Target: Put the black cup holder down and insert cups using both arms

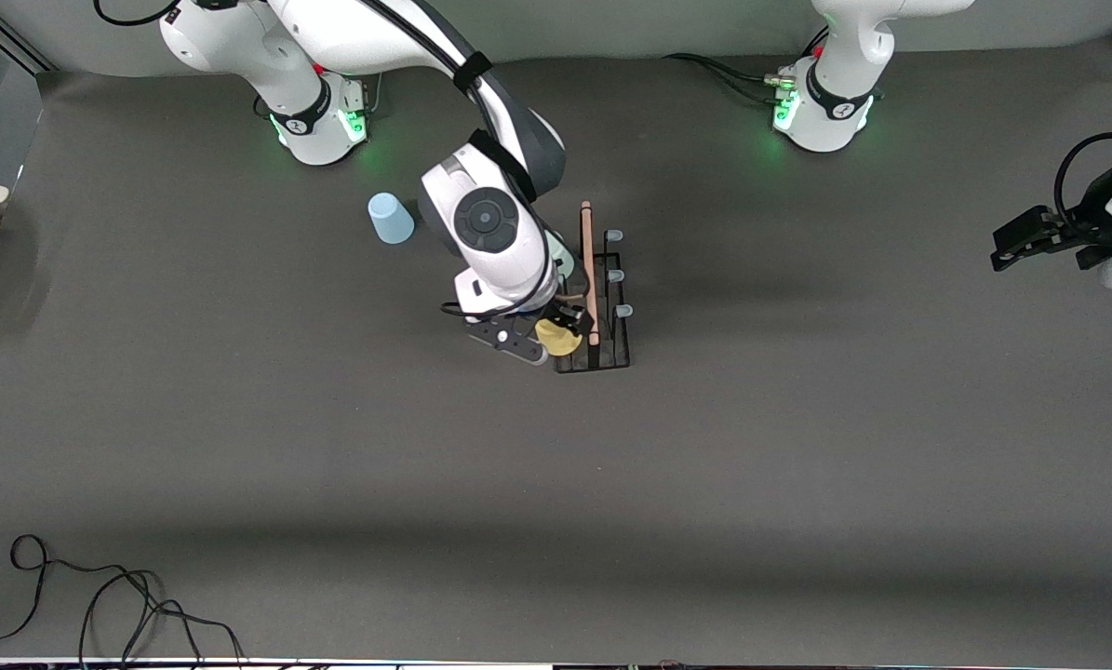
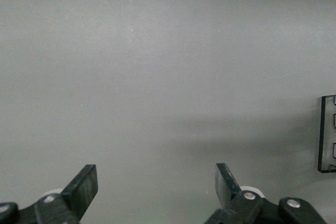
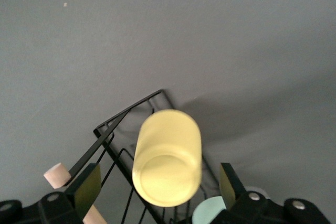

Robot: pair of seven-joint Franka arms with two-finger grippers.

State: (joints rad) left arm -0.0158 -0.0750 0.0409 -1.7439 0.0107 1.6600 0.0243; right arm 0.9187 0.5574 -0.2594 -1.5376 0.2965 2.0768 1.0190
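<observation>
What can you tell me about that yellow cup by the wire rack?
The yellow cup is a small, plain, tapered tumbler that looks like smooth plastic. It sits tilted at the black cup holder, on the rack's end nearest the front camera, its base toward the wrist camera, apparently slipped over a prong. The right gripper hovers around it with fingers spread apart, clear of its sides. A pale green cup shows just beside it.

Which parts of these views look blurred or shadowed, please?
Right wrist view: the yellow cup is soft-edged, casting a shadow on the table. Front view: broad soft shadow bands cross the table; green glow at both arm bases. Left wrist view: the open left gripper looks sharp.
</observation>
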